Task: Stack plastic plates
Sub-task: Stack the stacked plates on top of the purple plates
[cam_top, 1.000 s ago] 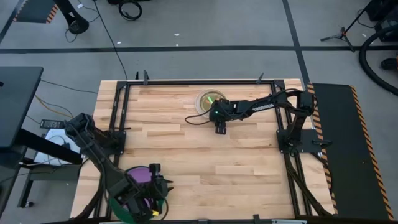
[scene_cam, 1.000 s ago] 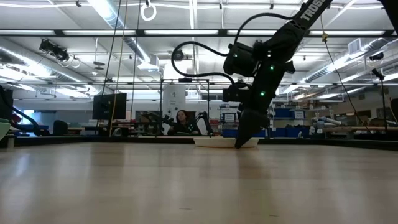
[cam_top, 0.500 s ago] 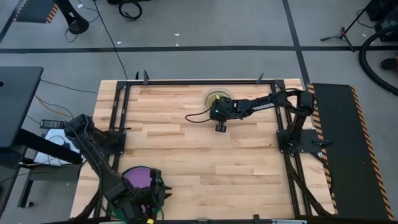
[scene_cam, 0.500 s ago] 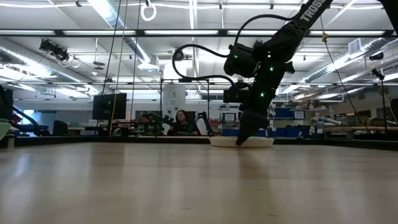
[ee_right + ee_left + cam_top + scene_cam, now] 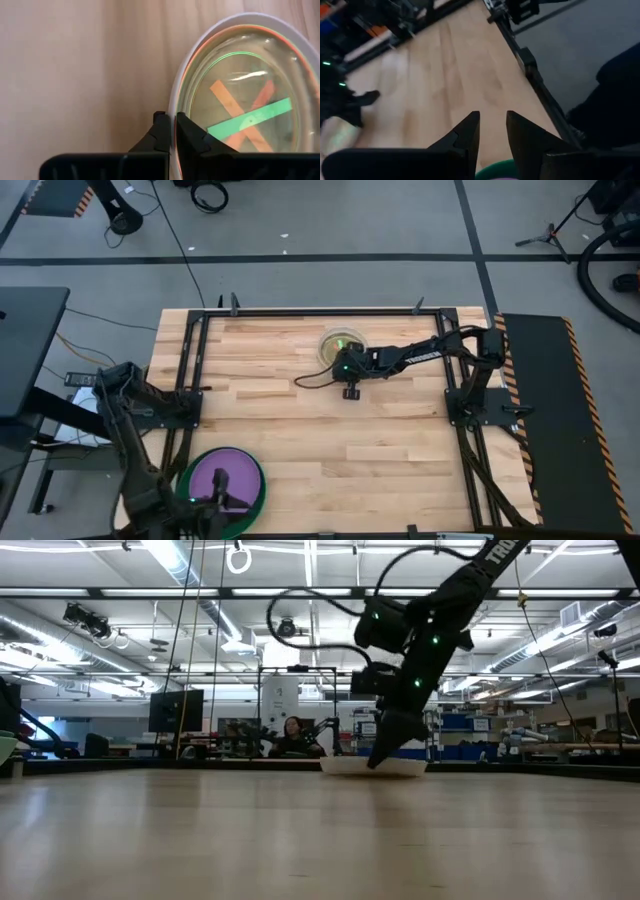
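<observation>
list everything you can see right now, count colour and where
white plate: one, white, far middle of the table, bottom of a stack
small translucent plates: several, orange and green rims showing, nested in the white plate; count unclear
green plate: one, green, near left edge of the table
purple plate: one, purple, lying in the green plate
table: one, light wood, black frame
person: one, in the room behind the table
right pincer: fingers shut on the white plate's rim
left pincer: open, above the purple plate
</observation>
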Action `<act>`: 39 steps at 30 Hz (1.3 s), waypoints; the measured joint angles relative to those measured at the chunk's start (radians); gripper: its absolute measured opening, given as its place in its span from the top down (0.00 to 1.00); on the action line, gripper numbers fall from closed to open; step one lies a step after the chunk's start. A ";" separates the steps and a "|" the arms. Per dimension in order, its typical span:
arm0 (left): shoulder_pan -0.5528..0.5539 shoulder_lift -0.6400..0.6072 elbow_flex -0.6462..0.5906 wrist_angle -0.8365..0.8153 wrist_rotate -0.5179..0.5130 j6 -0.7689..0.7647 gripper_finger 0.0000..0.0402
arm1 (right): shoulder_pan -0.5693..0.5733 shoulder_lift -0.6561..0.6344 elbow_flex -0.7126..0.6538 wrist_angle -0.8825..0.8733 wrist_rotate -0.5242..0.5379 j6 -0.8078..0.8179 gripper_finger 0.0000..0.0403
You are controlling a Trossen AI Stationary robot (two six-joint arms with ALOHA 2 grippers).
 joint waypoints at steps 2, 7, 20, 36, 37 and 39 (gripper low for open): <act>-0.015 -0.002 0.000 -0.018 -0.031 -0.011 0.74 | 0.033 0.000 0.029 0.000 -0.002 -0.003 0.96; -0.014 -0.002 0.000 -0.110 -0.038 -0.186 0.74 | 0.131 0.001 0.134 -0.008 0.049 -0.037 0.96; -0.014 -0.002 0.000 -0.845 0.174 -1.025 0.74 | 0.332 0.001 0.390 -0.027 0.077 -0.123 0.96; -0.011 -0.211 0.001 -0.889 0.373 -1.031 0.77 | 0.499 0.158 0.456 0.157 0.022 -0.196 0.95; -0.005 -0.223 0.002 -0.887 0.369 -1.018 0.78 | 0.506 0.181 0.480 0.160 0.022 -0.204 0.95; 0.010 -0.243 0.001 -0.889 0.348 -0.972 0.79 | 0.521 0.219 0.525 0.118 0.024 -0.215 0.94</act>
